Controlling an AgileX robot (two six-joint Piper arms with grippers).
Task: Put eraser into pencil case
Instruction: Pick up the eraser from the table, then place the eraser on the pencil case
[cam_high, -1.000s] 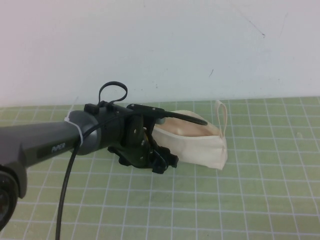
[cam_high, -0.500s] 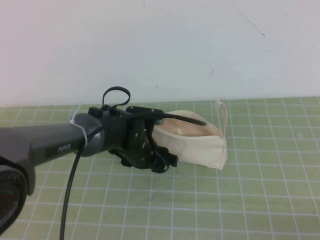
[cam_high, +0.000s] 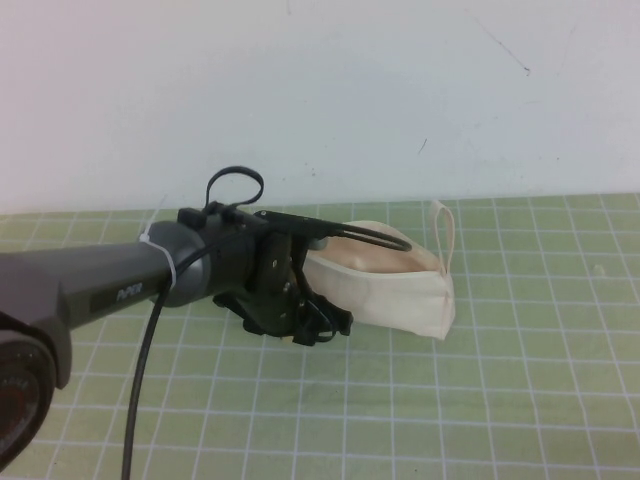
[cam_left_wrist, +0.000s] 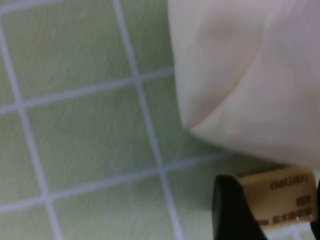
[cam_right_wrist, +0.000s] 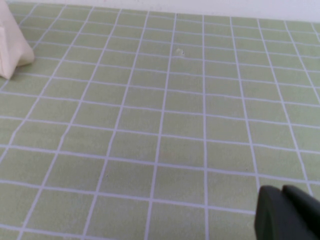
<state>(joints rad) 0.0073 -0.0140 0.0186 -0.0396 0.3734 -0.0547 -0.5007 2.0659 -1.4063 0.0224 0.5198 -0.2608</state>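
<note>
Eraser (cam_left_wrist: 277, 200) pinched in closed left gripper (cam_high: 318, 322) beside pencil case (cam_high: 400, 290) near tabletop (cam_high: 500, 400) far edge, may drop outside if released short of opening; right gripper (cam_right_wrist: 287, 215) parked, fingers together, empty.

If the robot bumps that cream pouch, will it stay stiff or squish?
Probably squish: the pencil case looks like soft fabric, with folds and a sagging open top. It likely slides easily too, lying loose on the mat. The left hand, beside it, grips the eraser. The right hand sits far away.
</note>
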